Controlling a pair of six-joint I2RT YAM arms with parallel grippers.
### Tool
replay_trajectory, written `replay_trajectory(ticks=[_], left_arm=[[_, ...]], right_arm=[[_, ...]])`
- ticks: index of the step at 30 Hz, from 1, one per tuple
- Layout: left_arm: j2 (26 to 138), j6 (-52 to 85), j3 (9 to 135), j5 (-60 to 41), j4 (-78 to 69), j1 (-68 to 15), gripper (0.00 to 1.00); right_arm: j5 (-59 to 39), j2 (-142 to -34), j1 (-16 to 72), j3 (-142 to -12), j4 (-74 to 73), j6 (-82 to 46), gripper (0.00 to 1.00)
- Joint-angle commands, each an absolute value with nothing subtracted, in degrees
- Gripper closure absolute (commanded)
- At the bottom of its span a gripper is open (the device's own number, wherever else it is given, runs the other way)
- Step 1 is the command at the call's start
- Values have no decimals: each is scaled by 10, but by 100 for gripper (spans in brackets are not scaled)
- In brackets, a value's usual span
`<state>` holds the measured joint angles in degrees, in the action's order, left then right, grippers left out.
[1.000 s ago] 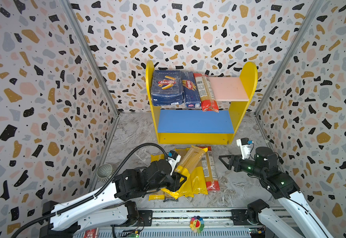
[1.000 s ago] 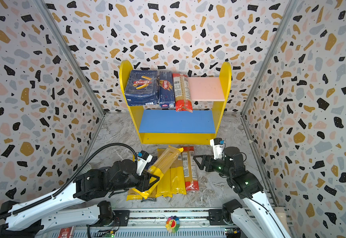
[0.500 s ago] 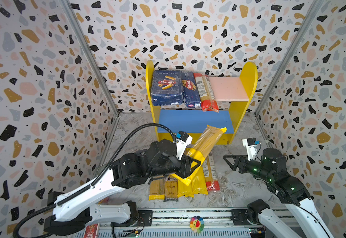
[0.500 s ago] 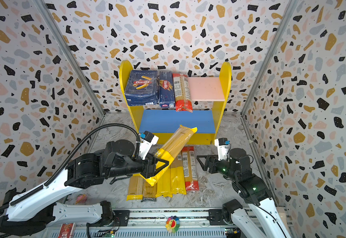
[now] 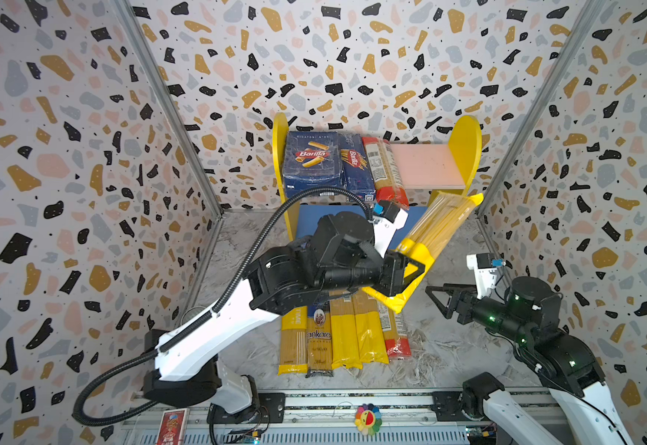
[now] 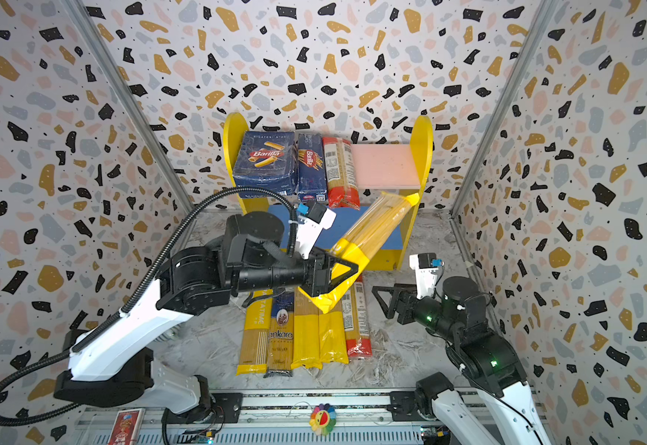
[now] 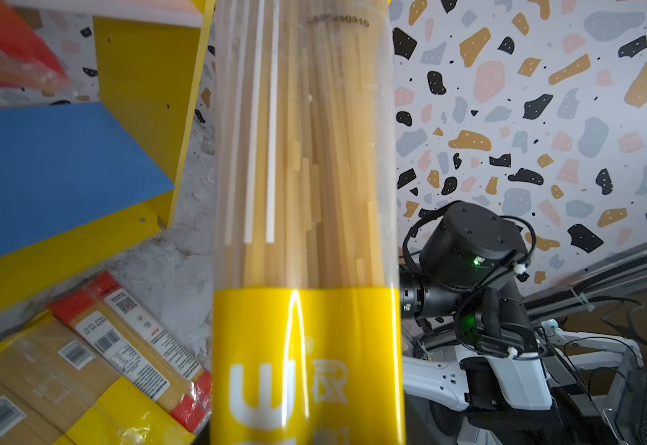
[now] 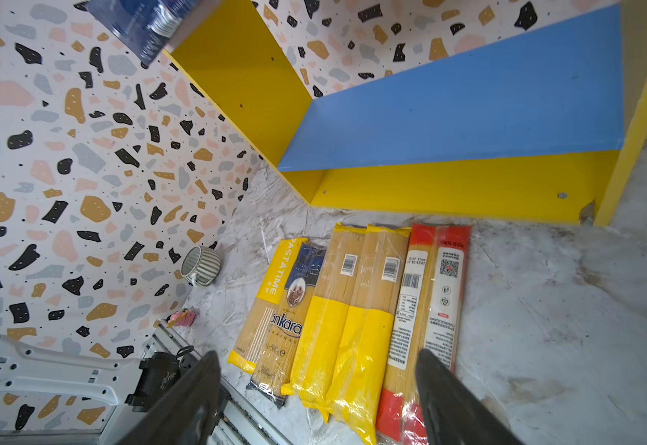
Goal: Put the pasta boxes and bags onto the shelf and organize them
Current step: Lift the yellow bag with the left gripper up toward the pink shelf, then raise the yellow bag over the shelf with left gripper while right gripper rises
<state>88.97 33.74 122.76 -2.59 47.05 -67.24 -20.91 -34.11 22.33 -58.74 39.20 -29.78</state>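
Shelf [image 5: 468,154]: stood at upper centre in both top views; the pink board [image 5: 425,165] carried the wide box [image 5: 312,160], the narrow box [image 5: 356,165] and a red-ended bag [image 5: 385,169] side by side on its left part, its right part bare; the blue board [image 8: 468,100] was bare.
Table [image 5: 441,346]: five bags [image 5: 339,335] lay side by side at lower centre.
Step in hand: carrying one yellow-ended bag [image 5: 435,229] from the table to the shelf, by my reading.
Left arm: reached across the middle, forearm level, wrist rolled so the bag slanted up toward the shelf's right panel.
Left tool [image 5: 410,271]: clamped on the bag's yellow lower end; the far end hung near the pink board's front edge.
Next move: likely calls for levelling the bag and laying it beside the red-ended one, clear of the side panel.
Right arm: held low at lower right, well apart from the bag.
Right tool [image 5: 439,300]: jaws spread, empty.
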Motion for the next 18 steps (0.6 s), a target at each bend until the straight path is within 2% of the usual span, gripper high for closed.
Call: replay_trajectory(ticks=[1,4,10,15,18], left_arm=[[941,293,1371,2,441,-670,100],[996,306,1454,-19,443,-639,100],[995,360,1365,-61,303,-563,100],[1066,385,1452,-98,266,-540,100],[1092,422,1461,-126,207,-524,100]], right_arm=[[-191,-344,221,-618,411,-281,20],[-184,-348,221,-626,415,-277,21],[-165,-355,221,-637,423,-262,21],[-134,-362,221,-656,437,-240,21],[-120,-368,221,-664,441,-228,21]])
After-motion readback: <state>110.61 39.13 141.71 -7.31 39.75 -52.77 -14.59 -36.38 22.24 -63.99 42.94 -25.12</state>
